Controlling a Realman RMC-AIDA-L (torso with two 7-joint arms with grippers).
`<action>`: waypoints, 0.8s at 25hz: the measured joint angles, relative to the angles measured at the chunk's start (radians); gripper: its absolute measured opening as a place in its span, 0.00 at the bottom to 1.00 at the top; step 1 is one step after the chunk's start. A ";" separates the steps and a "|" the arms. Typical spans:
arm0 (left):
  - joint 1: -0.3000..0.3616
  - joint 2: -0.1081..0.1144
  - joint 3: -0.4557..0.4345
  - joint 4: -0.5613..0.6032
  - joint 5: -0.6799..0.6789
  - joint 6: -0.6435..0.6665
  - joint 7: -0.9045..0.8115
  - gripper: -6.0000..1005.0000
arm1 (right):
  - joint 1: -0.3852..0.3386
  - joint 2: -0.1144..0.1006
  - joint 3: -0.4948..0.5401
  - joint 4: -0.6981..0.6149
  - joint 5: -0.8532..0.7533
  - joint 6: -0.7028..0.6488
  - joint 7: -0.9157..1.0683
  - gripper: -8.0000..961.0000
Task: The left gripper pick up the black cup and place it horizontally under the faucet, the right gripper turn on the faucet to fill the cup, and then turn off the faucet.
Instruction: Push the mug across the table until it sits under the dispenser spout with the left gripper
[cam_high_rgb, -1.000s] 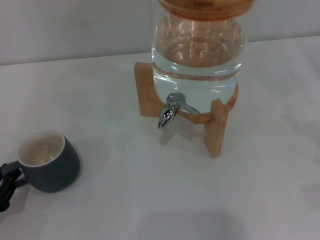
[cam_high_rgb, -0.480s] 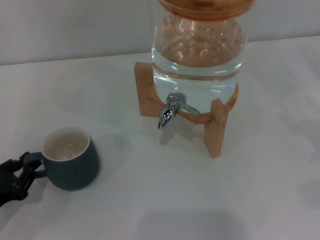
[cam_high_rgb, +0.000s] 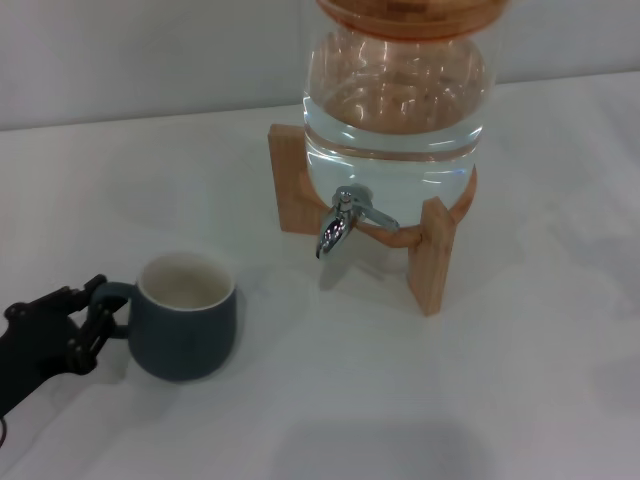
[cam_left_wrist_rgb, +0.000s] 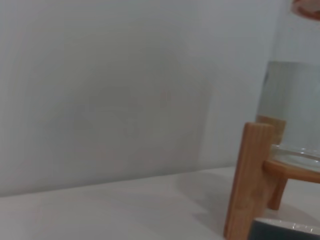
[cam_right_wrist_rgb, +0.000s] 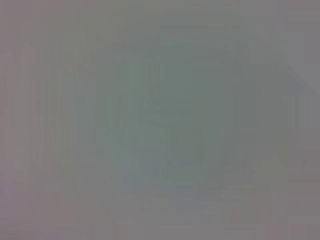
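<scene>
Carry step: left hand (cam_high_rgb: 95, 318) clamped on black cup (cam_high_rgb: 185, 318) handle; next, set it under faucet (cam_high_rgb: 340, 222), well apart.

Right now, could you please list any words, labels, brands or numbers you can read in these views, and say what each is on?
None: no readable text shows on the black cup, the faucet, the glass jar, its wooden stand or the left gripper at the cup's handle.
</scene>
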 joint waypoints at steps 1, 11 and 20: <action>-0.005 0.000 0.000 0.003 0.004 0.000 0.004 0.20 | 0.001 0.000 0.000 0.000 0.000 0.000 0.000 0.83; -0.057 0.000 0.000 0.064 0.052 -0.029 0.056 0.20 | 0.010 -0.001 0.000 0.005 -0.001 -0.002 0.000 0.83; -0.097 0.001 0.000 0.130 0.091 -0.109 0.115 0.17 | 0.009 0.000 0.000 0.007 -0.001 0.002 0.000 0.83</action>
